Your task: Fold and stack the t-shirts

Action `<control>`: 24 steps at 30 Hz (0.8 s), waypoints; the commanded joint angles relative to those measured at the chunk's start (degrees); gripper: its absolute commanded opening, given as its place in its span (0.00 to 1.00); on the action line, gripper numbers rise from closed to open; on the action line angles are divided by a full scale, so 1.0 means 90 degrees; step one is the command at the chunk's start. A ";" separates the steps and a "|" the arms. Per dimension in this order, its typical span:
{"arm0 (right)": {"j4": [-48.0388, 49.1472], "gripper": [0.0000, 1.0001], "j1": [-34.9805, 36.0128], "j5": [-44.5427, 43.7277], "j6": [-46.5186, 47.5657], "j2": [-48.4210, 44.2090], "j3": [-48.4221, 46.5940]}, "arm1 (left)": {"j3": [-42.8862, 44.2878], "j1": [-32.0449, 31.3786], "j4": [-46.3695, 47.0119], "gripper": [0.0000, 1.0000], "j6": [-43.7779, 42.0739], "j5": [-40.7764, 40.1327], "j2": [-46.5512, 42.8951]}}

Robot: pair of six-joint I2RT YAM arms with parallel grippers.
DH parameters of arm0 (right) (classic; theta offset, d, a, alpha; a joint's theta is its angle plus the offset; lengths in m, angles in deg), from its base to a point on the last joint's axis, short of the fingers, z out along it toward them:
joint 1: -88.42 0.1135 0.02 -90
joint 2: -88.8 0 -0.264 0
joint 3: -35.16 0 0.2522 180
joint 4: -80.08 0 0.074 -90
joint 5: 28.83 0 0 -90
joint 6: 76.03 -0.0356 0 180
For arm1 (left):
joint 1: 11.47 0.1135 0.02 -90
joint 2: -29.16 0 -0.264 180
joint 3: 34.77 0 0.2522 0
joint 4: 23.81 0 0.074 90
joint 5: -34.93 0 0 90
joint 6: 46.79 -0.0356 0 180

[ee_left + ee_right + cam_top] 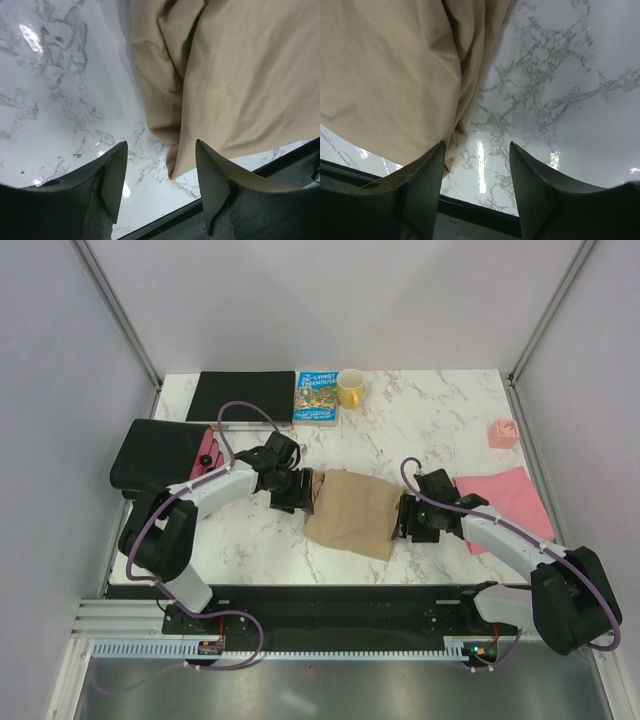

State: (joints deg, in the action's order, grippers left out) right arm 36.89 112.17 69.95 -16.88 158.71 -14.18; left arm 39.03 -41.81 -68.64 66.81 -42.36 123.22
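Observation:
A tan t-shirt (pixel 352 512) lies folded in a rough rectangle in the middle of the marble table (pixel 430 410). A pink t-shirt (pixel 503 505) lies flat to its right, partly under my right arm. My left gripper (pixel 303 491) stands open at the tan shirt's left edge; in the left wrist view the tan cloth (pixel 240 80) lies beyond the fingers, with only its corner between the tips of the gripper (pixel 161 165). My right gripper (pixel 401 517) stands open at the shirt's right edge, with the tan fabric (pixel 385 75) beside the left finger and bare marble between its tips (pixel 476 160).
A black notebook (pixel 242 395), a colourful book (pixel 317 397) and a yellow mug (pixel 351 388) line the far edge. A pink-and-black drawer box (pixel 165 455) sits at the left edge. A small pink block (pixel 503 432) rests far right. A black rail (pixel 340 605) runs along the near edge.

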 commanded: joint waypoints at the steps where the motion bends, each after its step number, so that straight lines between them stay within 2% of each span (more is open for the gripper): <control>1: 0.1022 0.63 -0.0002 0.0274 -0.0224 -0.0063 0.0329 | -0.0117 0.0042 0.0376 0.64 0.0025 0.0676 -0.0119; 9: 0.1765 0.64 -0.0002 0.0206 -0.0420 -0.0170 0.0739 | -0.0234 0.0315 0.0522 0.63 -0.0082 0.0775 0.0066; 18: 0.2244 0.65 0.0008 0.0294 -0.0400 0.0269 0.0662 | -0.0030 0.0501 0.0757 0.63 -0.0317 0.1448 0.0612; 21: 0.2138 0.65 -0.0002 0.0431 -0.0322 0.0348 0.0574 | 0.0039 0.0501 0.0786 0.61 -0.0366 0.1537 0.0788; 24: 0.1477 0.65 -0.0002 0.0334 -0.0059 0.0065 0.0379 | 0.0010 0.0559 0.0786 0.61 -0.0356 0.1333 0.0731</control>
State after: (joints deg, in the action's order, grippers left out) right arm 54.92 112.17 73.08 -20.05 160.80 -8.08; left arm 37.41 -37.29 -63.50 65.89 -31.19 129.91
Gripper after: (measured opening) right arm 0.651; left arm 0.614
